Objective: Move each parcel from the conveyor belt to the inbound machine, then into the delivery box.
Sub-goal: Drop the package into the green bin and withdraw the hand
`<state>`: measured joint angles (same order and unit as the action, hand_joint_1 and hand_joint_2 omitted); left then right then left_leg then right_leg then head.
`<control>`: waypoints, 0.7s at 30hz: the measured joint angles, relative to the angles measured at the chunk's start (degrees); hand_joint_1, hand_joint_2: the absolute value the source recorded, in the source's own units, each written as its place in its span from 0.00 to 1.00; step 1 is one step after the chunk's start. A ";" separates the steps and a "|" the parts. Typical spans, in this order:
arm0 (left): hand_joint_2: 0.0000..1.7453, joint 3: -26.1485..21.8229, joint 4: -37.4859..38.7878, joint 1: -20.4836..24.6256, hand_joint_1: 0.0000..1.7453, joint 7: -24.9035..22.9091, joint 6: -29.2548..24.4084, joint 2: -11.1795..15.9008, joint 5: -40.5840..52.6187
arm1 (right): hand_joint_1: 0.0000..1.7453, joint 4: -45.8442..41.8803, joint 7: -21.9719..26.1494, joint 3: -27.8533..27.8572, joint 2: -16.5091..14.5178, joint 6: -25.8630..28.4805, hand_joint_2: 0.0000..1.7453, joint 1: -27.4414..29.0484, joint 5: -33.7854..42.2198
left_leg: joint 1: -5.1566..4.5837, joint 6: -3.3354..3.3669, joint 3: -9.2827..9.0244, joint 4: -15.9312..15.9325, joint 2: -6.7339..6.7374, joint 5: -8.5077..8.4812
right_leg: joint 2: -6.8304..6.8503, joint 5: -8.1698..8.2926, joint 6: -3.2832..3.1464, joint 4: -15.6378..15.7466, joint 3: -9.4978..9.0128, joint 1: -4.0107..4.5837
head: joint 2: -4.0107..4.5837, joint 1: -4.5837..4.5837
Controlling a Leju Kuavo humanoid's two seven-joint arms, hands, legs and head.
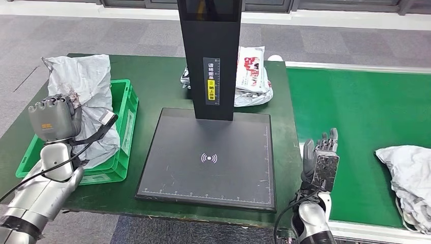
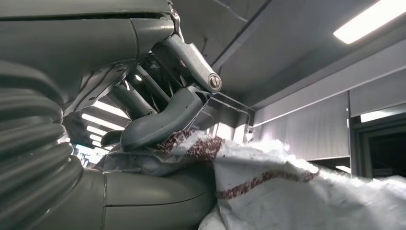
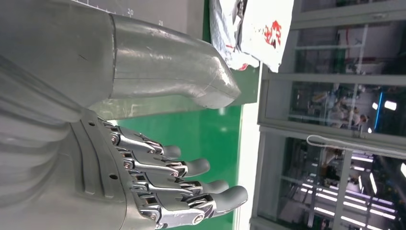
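Three parcels are visible in the head view. One grey parcel (image 1: 84, 96) stands in the green delivery box (image 1: 124, 132) at the left side of the desk (image 1: 152, 76); it is a crumpled plastic bag with dark red marks near its top, and it rises well above the rim of the box. The left hand (image 1: 55, 116) has its fingers closed on the upper left part of this parcel. In the left wrist view the thick thumb (image 2: 163, 120) presses on the wrinkled white plastic with its dark red stripes (image 2: 268, 179).

A second parcel (image 1: 251, 76), white and grey with red print, lies on the desk behind the black column (image 1: 209, 56) of the inbound machine. The third parcel (image 1: 409, 175), pale grey and creased, lies on the green conveyor belt (image 1: 345, 112) at the right edge.

One inbound machine stands in the middle of the desk, and its flat black plate (image 1: 208, 157) carries a white wireless symbol and scale marks along the edges.

The right hand (image 1: 321, 161) is released: its fingers (image 3: 191, 184) are stretched and apart, holding nothing. It is raised beside the plate at the near edge of the belt, apart from the third parcel.
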<state>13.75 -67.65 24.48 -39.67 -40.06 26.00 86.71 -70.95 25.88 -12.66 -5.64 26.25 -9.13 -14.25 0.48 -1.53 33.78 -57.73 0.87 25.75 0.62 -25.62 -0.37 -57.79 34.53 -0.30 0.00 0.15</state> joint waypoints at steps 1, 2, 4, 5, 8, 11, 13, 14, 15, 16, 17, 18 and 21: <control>1.00 0.15 0.17 -0.10 1.00 0.00 0.00 0.45 0.00 | 0.00 -0.15 0.00 0.01 0.04 0.00 1.00 0.09 0.00 | -0.01 0.00 0.00 0.00 0.00 0.00 | 0.00 0.00 0.00 0.00 0.00 0.00 | 0.00 0.00; 1.00 0.27 0.32 -0.19 1.00 0.00 0.00 0.85 0.00 | 0.00 -0.27 0.00 0.01 0.07 0.00 1.00 0.16 0.00 | -0.01 0.00 0.00 0.00 0.00 0.00 | -0.01 0.00 0.00 0.00 0.00 0.00 | 0.00 0.00; 1.00 0.44 0.56 -0.31 1.00 0.00 0.00 1.41 0.00 | 0.00 -0.42 -0.01 0.02 0.10 0.00 1.00 0.24 0.00 | -0.02 0.00 0.00 0.00 0.00 0.00 | -0.01 0.00 0.00 0.00 0.01 0.00 | 0.00 0.00; 1.00 0.51 0.67 -0.35 1.00 0.00 0.00 1.65 0.00 | 0.00 -0.44 -0.01 0.03 0.11 0.00 1.00 0.25 0.00 | -0.01 0.00 0.00 -0.01 0.00 0.00 | -0.01 0.00 0.00 0.00 0.01 0.01 | 0.00 0.00; 1.00 0.69 0.98 -0.42 1.00 -0.01 0.00 2.12 0.01 | 0.00 -0.48 -0.02 0.07 0.14 0.01 1.00 0.26 0.00 | 0.00 -0.01 0.00 0.00 0.00 0.00 | -0.01 0.00 0.00 0.00 0.01 0.01 | 0.00 0.00; 1.00 0.68 2.14 -0.53 1.00 -0.02 0.00 2.58 0.01 | 0.00 -0.86 -0.18 0.22 0.19 0.17 1.00 0.51 -0.04 | 0.02 -0.02 0.00 0.00 0.01 0.01 | -0.01 0.00 -0.01 0.00 0.00 0.01 | 0.00 0.00; 1.00 0.41 3.93 -0.67 0.98 -0.03 0.00 3.18 0.01 | 0.00 -1.63 -0.43 0.36 0.25 0.45 1.00 1.11 -0.16 | 0.04 -0.03 -0.01 0.00 0.03 0.01 | -0.03 0.00 -0.02 0.00 0.01 0.01 | 0.00 0.00; 1.00 0.16 5.08 -0.71 0.73 -0.05 0.00 3.44 0.02 | 0.00 -2.07 -0.59 0.46 0.30 0.57 1.00 1.49 -0.30 | 0.05 -0.03 -0.01 0.00 0.03 0.02 | -0.03 -0.01 -0.02 0.00 0.02 0.01 | 0.00 0.00; 1.00 -0.15 6.37 -0.71 0.48 -0.07 0.00 3.60 0.02 | 0.00 -2.54 -0.77 0.57 0.34 0.65 1.00 1.87 -0.49 | 0.05 -0.03 0.00 0.00 0.02 0.02 | -0.04 -0.01 -0.03 0.00 0.03 0.02 | 0.00 0.00; 0.75 -0.49 7.73 -0.68 0.23 0.01 0.00 3.65 0.02 | 0.00 -2.99 -0.92 0.66 0.39 0.69 1.00 2.22 -0.73 | 0.05 -0.03 0.00 0.00 0.02 0.02 | -0.04 -0.02 -0.04 0.00 0.04 0.02 | 0.00 0.00; 0.50 -0.83 9.13 -0.57 0.00 0.35 0.00 3.58 0.02 | 0.00 -3.40 -1.05 0.71 0.42 0.69 1.00 2.52 -0.94 | 0.05 -0.03 0.00 0.00 0.02 0.02 | -0.04 -0.02 -0.04 0.00 0.04 0.02 | 0.00 0.00; 0.25 -1.21 10.75 -0.35 0.00 1.04 0.00 3.29 0.02 | 0.00 -3.76 -1.17 0.73 0.43 0.67 1.00 2.75 -1.09 | 0.05 -0.03 0.00 0.00 0.02 0.02 | -0.04 -0.03 -0.05 0.00 0.05 0.03 | 0.00 0.01; 0.00 -2.54 15.14 0.38 0.00 2.70 0.01 1.45 0.02 | 0.00 -4.28 -1.45 0.75 0.45 0.51 1.00 3.01 -1.19 | 0.03 -0.03 0.00 0.00 0.01 0.02 | -0.03 -0.03 -0.05 0.00 0.04 0.03 | 0.00 0.01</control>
<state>11.22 -52.51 24.85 -36.97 -40.06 27.44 86.73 -75.23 24.43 -11.91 -5.19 26.76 -6.12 -15.44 0.51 -1.57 33.77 -57.74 0.88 25.76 0.59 -25.65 -0.42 -57.79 34.57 -0.27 0.00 0.16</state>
